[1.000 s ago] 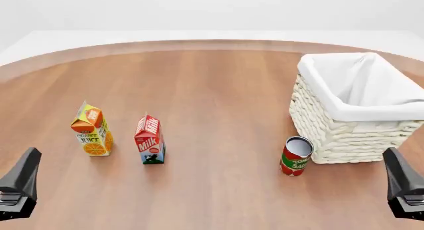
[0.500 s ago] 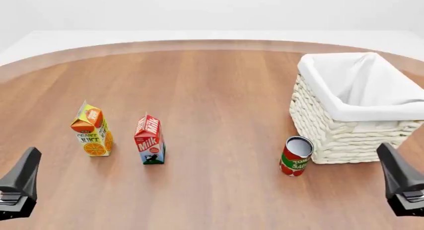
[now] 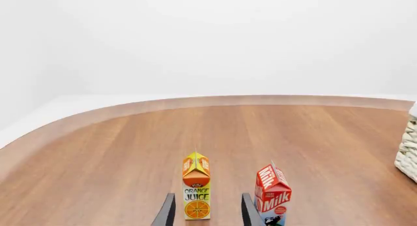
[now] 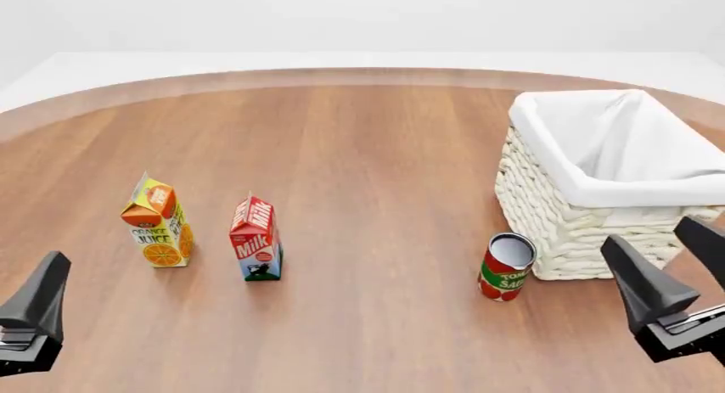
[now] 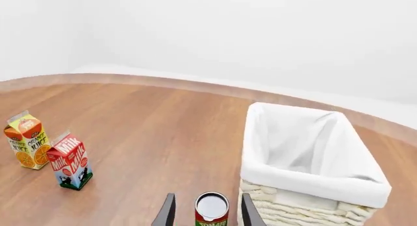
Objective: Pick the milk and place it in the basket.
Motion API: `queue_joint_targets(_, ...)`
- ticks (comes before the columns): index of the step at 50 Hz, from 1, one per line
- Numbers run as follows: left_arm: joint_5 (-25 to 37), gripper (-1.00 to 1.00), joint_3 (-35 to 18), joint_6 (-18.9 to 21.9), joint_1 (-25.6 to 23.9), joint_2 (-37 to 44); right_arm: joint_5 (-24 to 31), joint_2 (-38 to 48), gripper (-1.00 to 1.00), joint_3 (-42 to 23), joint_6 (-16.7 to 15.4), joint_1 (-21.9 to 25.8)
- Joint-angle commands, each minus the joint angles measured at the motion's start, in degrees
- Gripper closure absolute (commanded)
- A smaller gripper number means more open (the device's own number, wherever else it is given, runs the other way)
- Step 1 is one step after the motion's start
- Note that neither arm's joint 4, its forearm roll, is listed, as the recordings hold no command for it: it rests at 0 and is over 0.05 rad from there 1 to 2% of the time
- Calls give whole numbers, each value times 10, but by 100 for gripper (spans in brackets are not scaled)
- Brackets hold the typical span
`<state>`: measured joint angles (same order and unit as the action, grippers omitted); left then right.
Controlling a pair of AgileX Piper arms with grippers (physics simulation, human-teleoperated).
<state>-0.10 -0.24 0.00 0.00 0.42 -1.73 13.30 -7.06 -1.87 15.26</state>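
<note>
The milk stands upright on the table, left of centre, just beside the juice on its left and apart from it. The basket sits at the far right, well apart from the milk. A tomato can stands just beside the basket's near left corner. Bare table lies between milk and can. The left gripper is wide, holding nothing, lined up on the juice. The right gripper is wide, holding nothing, lined up on the can.
</note>
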Motion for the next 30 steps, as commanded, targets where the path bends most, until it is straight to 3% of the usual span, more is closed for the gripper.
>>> queue_joint_targets(1,0,-100,0,0,0,0,-9,34,-100,-16,5,47)
queue_joint_targets(30,0,-100,0,0,0,0,-105,232,-100,-86,-8,162)
